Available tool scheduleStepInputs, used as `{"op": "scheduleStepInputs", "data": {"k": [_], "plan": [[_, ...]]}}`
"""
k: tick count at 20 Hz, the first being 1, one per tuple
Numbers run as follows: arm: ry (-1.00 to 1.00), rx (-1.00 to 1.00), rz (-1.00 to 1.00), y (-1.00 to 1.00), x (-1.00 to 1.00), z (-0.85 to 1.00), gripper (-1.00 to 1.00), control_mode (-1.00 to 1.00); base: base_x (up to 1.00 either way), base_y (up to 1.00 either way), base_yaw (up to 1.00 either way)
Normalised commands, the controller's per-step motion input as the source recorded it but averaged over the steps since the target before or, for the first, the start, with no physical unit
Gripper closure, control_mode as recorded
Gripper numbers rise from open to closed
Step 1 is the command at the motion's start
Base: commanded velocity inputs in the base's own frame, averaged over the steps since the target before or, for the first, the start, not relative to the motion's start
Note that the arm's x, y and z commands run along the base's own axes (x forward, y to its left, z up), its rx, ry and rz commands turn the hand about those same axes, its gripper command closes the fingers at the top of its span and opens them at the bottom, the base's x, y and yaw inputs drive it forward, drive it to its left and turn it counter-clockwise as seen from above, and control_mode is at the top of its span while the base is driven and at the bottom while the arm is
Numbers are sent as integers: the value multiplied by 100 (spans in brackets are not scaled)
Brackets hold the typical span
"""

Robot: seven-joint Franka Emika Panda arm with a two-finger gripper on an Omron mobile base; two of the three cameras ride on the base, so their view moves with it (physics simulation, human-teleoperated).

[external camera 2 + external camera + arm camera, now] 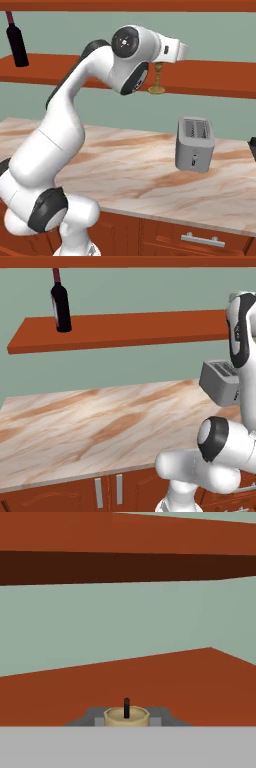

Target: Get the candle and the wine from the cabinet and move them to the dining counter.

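Observation:
The wine (61, 303), a dark bottle with a maroon neck, stands upright at the left of the cabinet's middle plank (130, 330); the right base view has it at the far left (16, 44). Further right just in front of that plank hangs the candle (157, 82), its brass stem and flared base showing under my white hand (172, 50). In the hand view the cream candle top (135, 717) with its dark wick sits between the two grey fingers (92, 718). My gripper (126, 719) is shut on the candle, whose base is off the plank. The dining counter is out of view.
A silver toaster (195, 143) stands on the marbled wall counter (90, 426) below the shelves, right of my arm. Another plank (125, 562) runs close above the candle. Door cabinets with silver handles (109, 491) sit under the counter.

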Motion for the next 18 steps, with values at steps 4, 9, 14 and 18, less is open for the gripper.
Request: {"op": "scheduleStepInputs", "data": {"k": [4, 9, 14, 18], "plan": [[0, 0, 0, 94, -96, -1, 100, -100, 0, 0, 0], [0, 0, 0, 100, -91, -1, 100, -100, 0, 0, 0], [0, 0, 0, 87, -78, 0, 100, -100, 0, 0, 0], [0, 0, 0, 59, -68, 0, 100, -100, 0, 0, 0]]}}
